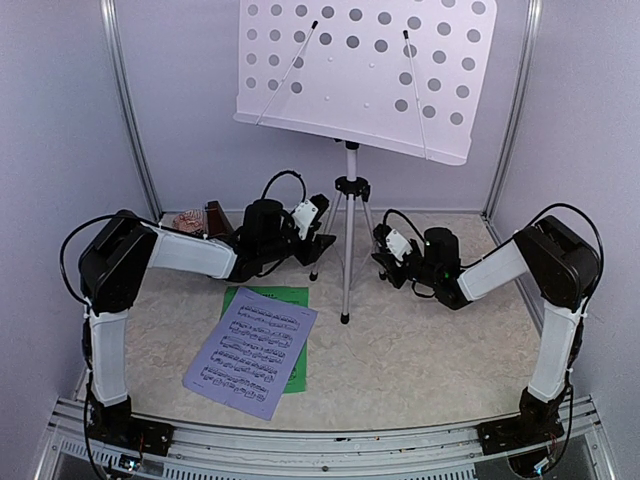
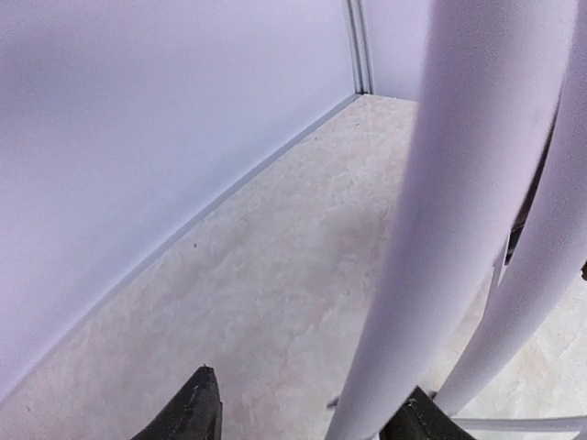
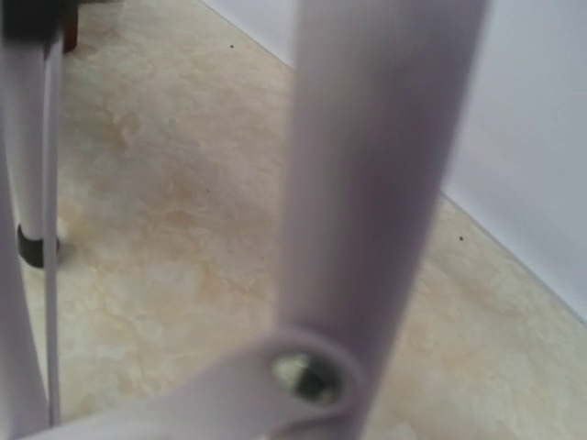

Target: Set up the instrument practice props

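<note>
The mottled table (image 1: pixel 430 350) bears the tripod stand (image 1: pixel 348 250), metronome (image 1: pixel 215 216); lavender sheet (image 1: pixel 250 350) overlaps green sheet (image 1: pixel 243 295).

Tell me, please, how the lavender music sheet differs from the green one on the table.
The lavender sheet lies on top; the green sheet sits beneath it, mostly covered. The lavender sheet shows printed staves; only a little print shows on the green sheet's exposed edges. The lavender sheet is turned at an angle; the green sheet lies squarer to the table's near edge. Both lie flat on the table.
</note>
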You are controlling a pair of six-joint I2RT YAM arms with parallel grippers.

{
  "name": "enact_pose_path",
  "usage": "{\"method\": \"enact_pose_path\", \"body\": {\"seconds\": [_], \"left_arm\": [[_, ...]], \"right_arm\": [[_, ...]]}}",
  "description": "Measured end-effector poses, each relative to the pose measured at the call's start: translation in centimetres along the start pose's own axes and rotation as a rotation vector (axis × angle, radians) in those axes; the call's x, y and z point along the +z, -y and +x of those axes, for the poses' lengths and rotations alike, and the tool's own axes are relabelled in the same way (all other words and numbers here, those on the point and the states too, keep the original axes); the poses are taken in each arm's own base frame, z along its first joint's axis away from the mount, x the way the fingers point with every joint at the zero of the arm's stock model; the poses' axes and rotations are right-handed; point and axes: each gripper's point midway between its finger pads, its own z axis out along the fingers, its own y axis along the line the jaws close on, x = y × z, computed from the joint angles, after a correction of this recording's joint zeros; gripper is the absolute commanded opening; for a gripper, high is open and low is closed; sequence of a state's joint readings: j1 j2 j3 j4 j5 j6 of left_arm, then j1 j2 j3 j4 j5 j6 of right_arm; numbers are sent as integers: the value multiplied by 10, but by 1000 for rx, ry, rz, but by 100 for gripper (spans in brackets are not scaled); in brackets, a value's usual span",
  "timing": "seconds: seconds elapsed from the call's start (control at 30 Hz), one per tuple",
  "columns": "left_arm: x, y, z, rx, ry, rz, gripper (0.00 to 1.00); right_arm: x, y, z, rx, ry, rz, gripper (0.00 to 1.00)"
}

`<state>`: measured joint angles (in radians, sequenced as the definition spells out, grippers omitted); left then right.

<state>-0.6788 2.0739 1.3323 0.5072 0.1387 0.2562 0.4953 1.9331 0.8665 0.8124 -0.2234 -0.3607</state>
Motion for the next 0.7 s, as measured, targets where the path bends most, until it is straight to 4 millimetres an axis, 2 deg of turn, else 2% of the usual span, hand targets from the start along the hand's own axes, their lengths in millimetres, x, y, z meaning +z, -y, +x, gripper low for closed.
{"method": "enact_pose_path", "body": {"seconds": [0.07, 0.17, 0.3, 0.37, 0.43, 0.5, 0.63, 0.7], "left_arm": [[-10, -1, 10, -25, -17, -16, 69], [-32, -1, 17, -77, -24, -36, 70], [-51, -1, 9, -147, -3, -60, 68], [-59, 6, 3, -177, 16, -57, 68], [-64, 22, 2, -203, 29, -38, 67], [-66, 46, 6, -217, 25, -1, 66], [-68, 105, 23, -253, 4, 99, 64], [-66, 123, 31, -270, -5, 134, 63]], "right_arm": [[0, 0, -1, -5, 2, 2, 0], [0, -1, -2, -12, 4, 4, 0], [0, -1, -4, -21, 5, 7, 0], [0, -1, -4, -23, 4, 9, 0], [0, 0, -4, -25, 2, 11, 0], [0, 0, -4, -27, 1, 11, 0], [0, -1, -4, -28, 1, 11, 0], [0, 0, -4, -29, 0, 12, 0]]}}
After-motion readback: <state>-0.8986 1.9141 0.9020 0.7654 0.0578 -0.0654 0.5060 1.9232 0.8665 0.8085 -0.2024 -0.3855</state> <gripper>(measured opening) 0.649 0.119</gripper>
